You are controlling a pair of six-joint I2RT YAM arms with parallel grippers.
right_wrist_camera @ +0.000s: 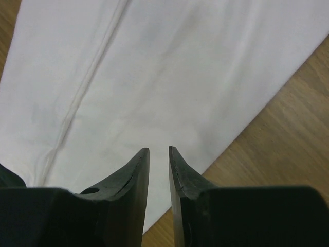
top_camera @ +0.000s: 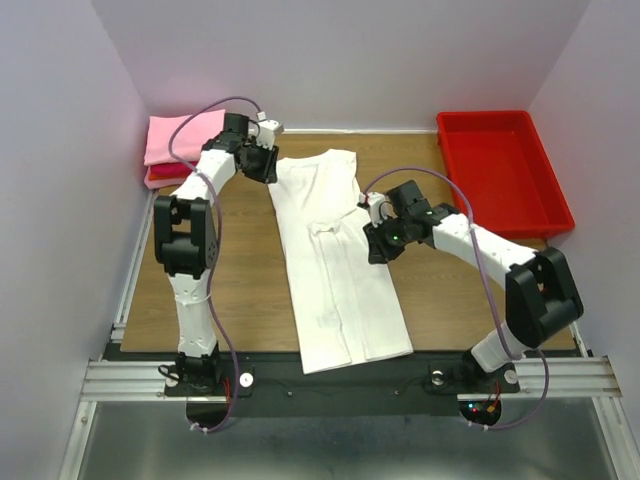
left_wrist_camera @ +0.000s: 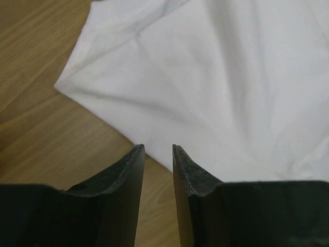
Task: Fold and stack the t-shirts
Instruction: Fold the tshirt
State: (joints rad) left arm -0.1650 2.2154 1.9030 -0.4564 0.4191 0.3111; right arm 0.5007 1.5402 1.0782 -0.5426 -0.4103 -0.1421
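**A:** The large white cotton t-shirt (top_camera: pixel 335 260) lay mid-table as a long narrow strip, running from the far side down to the near edge. Its sides looked tucked in already, so I judged the lengthwise fold done.

**B:** Agreed, and the crosswise fold looked like the step in hand. The left end effector (left_wrist_camera: pixel 158 149) hung over the shirt's far left corner. Its fingers were a narrow slit apart and pinched nothing, with bare wooden table (top_camera: pixel 220 290) showing under them.

**A:** And the right end effector (right_wrist_camera: pixel 159 150)?

**B:** It was the same story: fingers slightly parted and empty, poised at the right-hand edge about halfway down the strip. Cloth lay under the tips, but none of it was between them.

**A:** So what did the next move call for?

**B:** By my reading, both had to dip and nip an edge cleanly, catching every layer. Then they'd carry one end over the other without dragging the strip askew.

**A:** After that it would go on the pile, I'd guess. The folded pink t-shirt (top_camera: pixel 180 138) sat on a red t-shirt (top_camera: pixel 165 178) at the far left corner.

**B:** The rigid red plastic tray (top_camera: pixel 552 172) at the far right stayed well apart from all this.
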